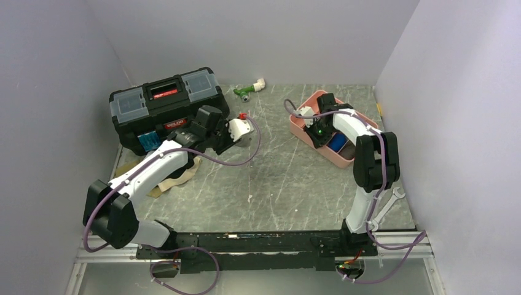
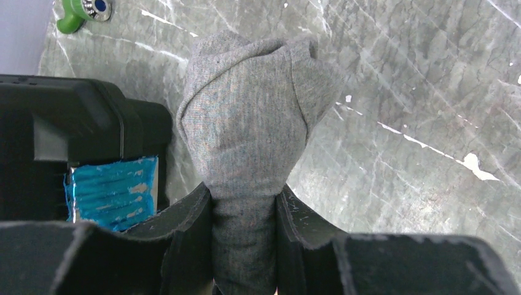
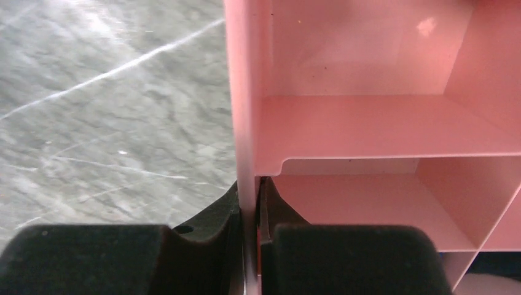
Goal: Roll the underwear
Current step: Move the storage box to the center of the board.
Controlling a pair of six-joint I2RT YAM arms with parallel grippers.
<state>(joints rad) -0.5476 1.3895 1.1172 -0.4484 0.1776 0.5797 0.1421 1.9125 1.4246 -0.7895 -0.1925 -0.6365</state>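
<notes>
A grey underwear [image 2: 246, 117], bunched into a rolled bundle, sticks out from between my left gripper's fingers [image 2: 244, 196], which are shut on its lower end. In the top view this bundle [image 1: 241, 129] hangs just in front of the black toolbox, held by the left gripper [image 1: 232, 136]. Another olive-tan underwear [image 1: 178, 178] lies flat on the table under the left arm. My right gripper [image 3: 249, 184] is shut on the side wall of the pink tray [image 3: 246, 92], one finger outside and one inside; in the top view it [image 1: 316, 128] is at the tray's left rim [image 1: 299, 126].
A black toolbox [image 1: 163, 107] stands at the back left, with a blue foil patch [image 2: 110, 190] on its side. A green and white fitting [image 1: 249, 90] lies by the back wall. Something blue [image 1: 336, 142] sits in a tray compartment. A wrench [image 1: 387, 206] lies near the right arm's base.
</notes>
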